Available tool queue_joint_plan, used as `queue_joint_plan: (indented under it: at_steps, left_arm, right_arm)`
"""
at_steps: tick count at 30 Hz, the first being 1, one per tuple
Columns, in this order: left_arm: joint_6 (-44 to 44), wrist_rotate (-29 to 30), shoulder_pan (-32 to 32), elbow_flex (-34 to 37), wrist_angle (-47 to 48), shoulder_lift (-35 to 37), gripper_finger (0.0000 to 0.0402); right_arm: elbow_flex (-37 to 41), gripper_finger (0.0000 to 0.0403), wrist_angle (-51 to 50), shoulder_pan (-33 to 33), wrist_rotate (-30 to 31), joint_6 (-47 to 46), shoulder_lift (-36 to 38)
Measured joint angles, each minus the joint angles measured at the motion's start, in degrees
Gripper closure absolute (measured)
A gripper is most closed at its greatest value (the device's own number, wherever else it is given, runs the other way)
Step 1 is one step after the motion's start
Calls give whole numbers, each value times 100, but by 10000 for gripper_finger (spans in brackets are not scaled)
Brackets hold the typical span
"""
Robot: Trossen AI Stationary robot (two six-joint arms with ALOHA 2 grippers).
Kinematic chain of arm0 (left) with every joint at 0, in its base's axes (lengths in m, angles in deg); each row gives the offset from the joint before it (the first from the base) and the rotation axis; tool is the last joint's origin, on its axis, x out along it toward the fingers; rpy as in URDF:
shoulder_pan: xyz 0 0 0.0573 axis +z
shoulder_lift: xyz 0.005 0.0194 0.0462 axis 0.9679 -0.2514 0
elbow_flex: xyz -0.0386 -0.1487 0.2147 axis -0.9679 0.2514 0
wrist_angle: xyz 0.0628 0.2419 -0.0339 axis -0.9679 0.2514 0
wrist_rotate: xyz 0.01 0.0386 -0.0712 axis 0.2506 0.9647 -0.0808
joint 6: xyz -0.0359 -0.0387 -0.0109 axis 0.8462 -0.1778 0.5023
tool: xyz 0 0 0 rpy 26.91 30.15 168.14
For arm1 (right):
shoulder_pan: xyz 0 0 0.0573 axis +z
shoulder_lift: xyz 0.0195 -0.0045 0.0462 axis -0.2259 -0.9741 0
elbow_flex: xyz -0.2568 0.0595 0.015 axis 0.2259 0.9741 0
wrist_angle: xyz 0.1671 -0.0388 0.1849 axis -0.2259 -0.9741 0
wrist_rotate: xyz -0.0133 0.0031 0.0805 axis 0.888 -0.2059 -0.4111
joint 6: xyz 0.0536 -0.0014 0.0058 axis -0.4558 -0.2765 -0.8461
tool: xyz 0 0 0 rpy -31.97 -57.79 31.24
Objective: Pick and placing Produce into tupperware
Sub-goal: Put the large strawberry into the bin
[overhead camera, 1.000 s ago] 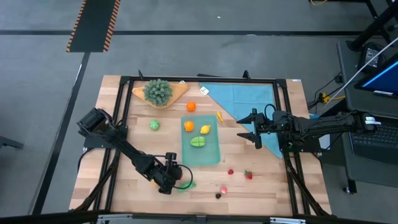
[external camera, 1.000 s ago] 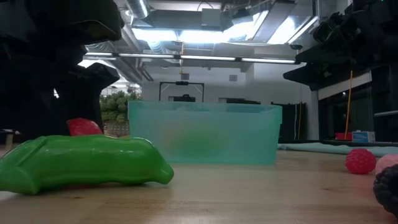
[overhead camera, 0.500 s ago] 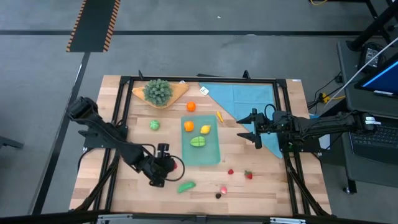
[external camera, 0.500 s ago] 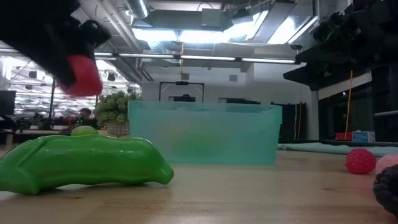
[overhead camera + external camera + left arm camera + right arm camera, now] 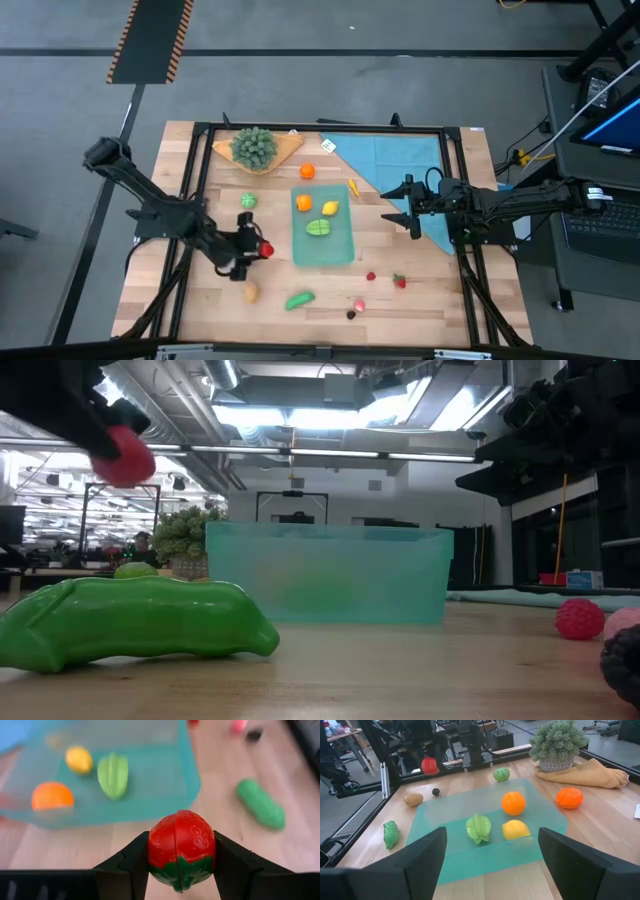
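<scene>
Clamping strawberry (image 5: 181, 848) in my left gripper (image 5: 258, 250), left of tupperware (image 5: 343, 254); only wrist view shows seeds. Right gripper (image 5: 404, 207) wide open.

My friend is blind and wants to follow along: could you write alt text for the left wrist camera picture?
Two dark jaws hold a red toy strawberry above a wooden table. Beyond it sits a shallow teal container holding an orange, a yellow lemon and a green fruit, with a green pea pod lying on the table beside it.
</scene>
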Motion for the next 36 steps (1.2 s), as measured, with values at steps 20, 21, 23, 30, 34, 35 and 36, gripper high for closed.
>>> queue_joint_plan:
  at_steps: [20, 21, 23, 30, 34, 35, 36]
  left_arm:
    - [-2173, -2028, 1818, 2052, -3152, 1885, 236]
    - [-2208, -2118, 1935, 2076, -3187, 1885, 237]
    - [-2221, -2354, 2165, 2102, -3200, 1885, 237]
    - [-2265, -2944, 2849, 2104, -3250, 1867, 233]
    - [-2265, -2942, 3186, 2104, -3284, 1867, 236]
    - [-2265, -2939, 3253, 2104, -3317, 1867, 236]
    - [-2267, -2939, 3323, 2104, -3347, 1867, 236]
  right_arm:
    - [2, 86, 436, -1, 13, 109, 0]
    - [2, 86, 437, -1, 12, 87, 0]
    - [2, 86, 433, -1, 13, 21, 0]
    - [2, 86, 431, -1, 13, -39, 0]
    - [2, 86, 428, -1, 13, -39, 0]
    - [2, 86, 428, -1, 13, -40, 0]
    - [2, 86, 428, -1, 13, -41, 0]
